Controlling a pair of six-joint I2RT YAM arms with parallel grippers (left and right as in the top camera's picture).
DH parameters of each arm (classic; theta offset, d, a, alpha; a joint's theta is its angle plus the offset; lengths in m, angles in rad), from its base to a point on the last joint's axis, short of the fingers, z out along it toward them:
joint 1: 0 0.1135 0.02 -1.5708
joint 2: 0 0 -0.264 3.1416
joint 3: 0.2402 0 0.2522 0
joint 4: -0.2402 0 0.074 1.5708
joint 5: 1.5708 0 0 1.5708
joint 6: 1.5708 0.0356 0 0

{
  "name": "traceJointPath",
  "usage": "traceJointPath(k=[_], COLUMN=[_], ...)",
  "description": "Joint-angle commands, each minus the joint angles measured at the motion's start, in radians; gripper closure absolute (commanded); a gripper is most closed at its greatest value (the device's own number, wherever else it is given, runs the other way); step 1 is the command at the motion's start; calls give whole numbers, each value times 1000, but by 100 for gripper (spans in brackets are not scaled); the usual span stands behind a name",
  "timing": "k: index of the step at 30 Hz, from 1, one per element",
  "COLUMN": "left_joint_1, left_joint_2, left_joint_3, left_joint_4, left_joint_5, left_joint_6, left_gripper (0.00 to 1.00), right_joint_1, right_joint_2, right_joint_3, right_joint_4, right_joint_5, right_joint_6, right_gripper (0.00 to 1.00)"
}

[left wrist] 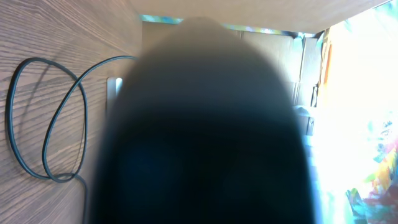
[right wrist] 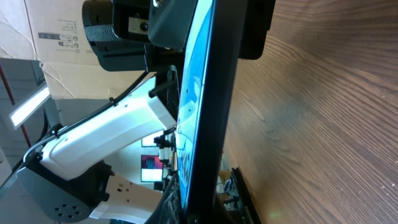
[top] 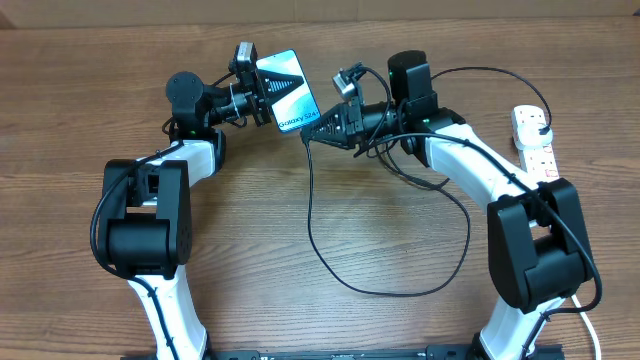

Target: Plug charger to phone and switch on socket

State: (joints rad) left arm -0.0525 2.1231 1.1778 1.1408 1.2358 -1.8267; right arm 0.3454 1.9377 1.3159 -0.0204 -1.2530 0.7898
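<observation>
Black looped charger cable (top: 400, 289) is being plugged into slim blue-screened phone (top: 287, 85): left pincer (top: 262, 95) clamping phone, right pincer (top: 318, 130) pinching cable end; straight insertion probably coming next.

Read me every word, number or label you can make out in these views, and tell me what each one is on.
"Galaxy S24": dark letters on the phone screen, along one short edge, overhead view; the last characters are small.
Printed label on the cardboard box, right wrist view: too small to read.
Power strip: red marks only, no legible text.
Left wrist view: blurred, nothing to read.
</observation>
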Motion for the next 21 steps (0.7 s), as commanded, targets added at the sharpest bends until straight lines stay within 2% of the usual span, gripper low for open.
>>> traceJointPath(k=[1, 21], left_joint_1=[-14, -13], left_joint_2=[-18, -18], left_joint_3=[4, 3], left_joint_4=[8, 8], left_joint_5=[-9, 14], left_joint_6=[18, 46], left_gripper=[96, 96], right_joint_1=[21, -8], right_joint_2=[-9, -9], right_joint_3=[19, 19], right_joint_4=[5, 50], right_joint_5=[10, -12], right_joint_6=[-1, 41], right_gripper=[96, 96])
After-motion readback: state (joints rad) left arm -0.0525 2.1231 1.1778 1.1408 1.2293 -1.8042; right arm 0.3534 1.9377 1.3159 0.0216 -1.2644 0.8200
